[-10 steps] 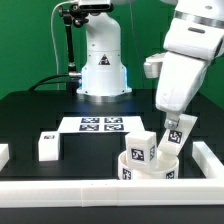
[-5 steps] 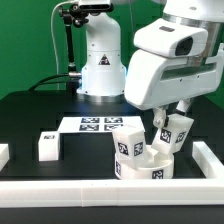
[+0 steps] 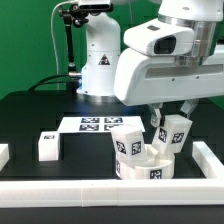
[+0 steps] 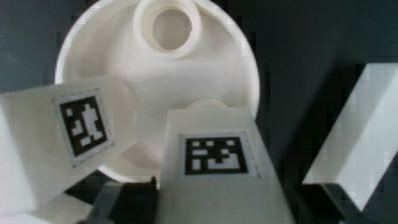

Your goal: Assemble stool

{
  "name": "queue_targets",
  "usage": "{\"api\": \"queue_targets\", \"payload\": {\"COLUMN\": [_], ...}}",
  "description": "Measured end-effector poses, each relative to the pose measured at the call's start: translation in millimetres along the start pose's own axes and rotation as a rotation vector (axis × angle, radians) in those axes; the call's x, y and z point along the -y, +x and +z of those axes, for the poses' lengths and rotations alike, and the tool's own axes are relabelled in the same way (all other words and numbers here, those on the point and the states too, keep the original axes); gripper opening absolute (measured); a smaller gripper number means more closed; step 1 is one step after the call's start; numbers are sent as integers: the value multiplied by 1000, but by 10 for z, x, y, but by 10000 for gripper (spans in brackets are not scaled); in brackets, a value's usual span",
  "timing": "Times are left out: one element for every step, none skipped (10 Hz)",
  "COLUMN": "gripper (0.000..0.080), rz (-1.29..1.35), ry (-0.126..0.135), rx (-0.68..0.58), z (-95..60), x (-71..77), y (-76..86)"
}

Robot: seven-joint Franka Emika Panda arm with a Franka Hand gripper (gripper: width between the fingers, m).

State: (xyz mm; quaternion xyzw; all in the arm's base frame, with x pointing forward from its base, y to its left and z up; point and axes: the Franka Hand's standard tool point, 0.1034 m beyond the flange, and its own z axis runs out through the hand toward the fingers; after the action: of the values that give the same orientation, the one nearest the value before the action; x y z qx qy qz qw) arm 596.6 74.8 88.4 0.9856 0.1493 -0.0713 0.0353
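On the black table (image 3: 30,115) we see the gripper (image 3: 171,119) clamped on the held leg (image 3: 176,135). Its long axis is near upright, slightly tilted, over the seat (image 3: 145,171) beside the standing leg (image 3: 128,146). Since earlier, the arm has shifted toward the exterior view's left.

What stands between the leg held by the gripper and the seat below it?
Nothing visible does. The gripper holds the leg right over the seat. A second leg stands on the seat on the exterior view's left, beside it, not under it.
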Motion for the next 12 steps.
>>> {"api": "queue_targets", "payload": {"gripper": [338, 338, 338, 338, 338, 338, 338, 338, 338, 338, 338, 338], "rz": [69, 94, 181, 296, 398, 454, 526, 551, 638, 693, 714, 777], "ry": [0, 0, 2, 17, 32, 45, 61, 70, 77, 81, 82, 87], "rx": [0, 0, -3, -43, -80, -101, -119, -128, -127, -125, -124, -122], "z": [2, 2, 3, 10, 15, 19, 16, 13, 10, 11, 11, 11], "x": [0, 0, -1, -11, -9, -7, -6, -5, 1, 3, 4, 9], "y": [-1, -1, 0, 2, -26, -38, -25, -14, -9, -9, -9, -8]}}
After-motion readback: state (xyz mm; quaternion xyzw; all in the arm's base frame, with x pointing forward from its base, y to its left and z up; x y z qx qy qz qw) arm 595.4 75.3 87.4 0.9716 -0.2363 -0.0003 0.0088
